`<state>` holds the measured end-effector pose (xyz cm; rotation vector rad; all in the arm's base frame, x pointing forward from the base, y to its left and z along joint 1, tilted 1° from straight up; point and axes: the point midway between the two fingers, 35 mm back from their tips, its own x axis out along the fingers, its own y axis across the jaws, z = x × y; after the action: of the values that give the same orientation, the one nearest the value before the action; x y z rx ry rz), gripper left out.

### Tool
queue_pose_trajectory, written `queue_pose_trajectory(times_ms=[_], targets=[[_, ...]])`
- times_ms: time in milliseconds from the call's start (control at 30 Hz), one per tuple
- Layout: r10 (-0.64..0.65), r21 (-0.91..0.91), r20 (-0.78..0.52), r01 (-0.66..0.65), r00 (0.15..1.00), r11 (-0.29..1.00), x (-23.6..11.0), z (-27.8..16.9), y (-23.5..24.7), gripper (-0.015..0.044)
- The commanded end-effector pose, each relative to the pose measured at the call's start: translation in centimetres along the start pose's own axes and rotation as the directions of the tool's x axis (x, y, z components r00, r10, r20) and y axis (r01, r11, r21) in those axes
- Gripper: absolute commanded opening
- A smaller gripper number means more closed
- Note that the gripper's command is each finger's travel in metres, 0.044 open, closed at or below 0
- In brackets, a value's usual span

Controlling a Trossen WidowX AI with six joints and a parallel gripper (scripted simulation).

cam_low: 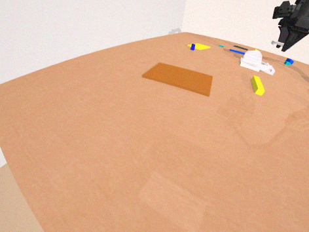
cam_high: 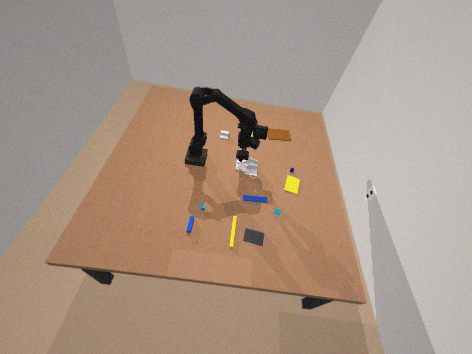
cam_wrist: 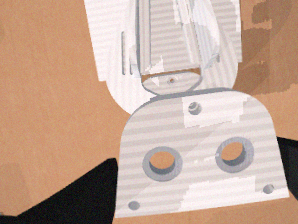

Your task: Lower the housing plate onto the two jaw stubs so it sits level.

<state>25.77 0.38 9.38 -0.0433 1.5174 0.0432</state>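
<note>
Two large round holes in the housing plate (cam_low: 277,43) (cam_wrist: 200,172) probably fit over the jaw stubs, so it seems gripped by its sides to leave them free. The pincer (cam_high: 243,159) (cam_low: 281,48) (cam_wrist: 191,156) is clenched on that plate, lower centre of the wrist view, above the white base (cam_high: 248,167) (cam_low: 252,61) (cam_wrist: 100,50) in the exterior view's upper right. No readable writing or brand shows.

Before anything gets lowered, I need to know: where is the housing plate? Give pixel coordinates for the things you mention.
In the wrist view, the housing plate (cam_wrist: 199,172) sits at bottom centre, gripped between the black jaws, overlapping the white assembly's (cam_wrist: 95,45) near end.
</note>
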Motion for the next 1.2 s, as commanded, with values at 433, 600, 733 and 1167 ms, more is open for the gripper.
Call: queue_pose_trajectory(times_ms=[433, 600, 733, 1167], targets=[[0.003, -0.006, -0.004, -0.003, 1.0, 1.0, 0.1, -0.1, 0.0, 0.0351], [0.003, -0.006, -0.004, -0.003, 1.0, 1.0, 0.8, 0.0, 0.0, 0.0351], [0.003, -0.005, -0.004, -0.003, 1.0, 1.0, 1.5, 0.0, 0.0, 0.0351], [0.003, -0.004, -0.004, -0.003, 1.0, 1.0, 3.6, 0.1, 0.0, 0.0351]])
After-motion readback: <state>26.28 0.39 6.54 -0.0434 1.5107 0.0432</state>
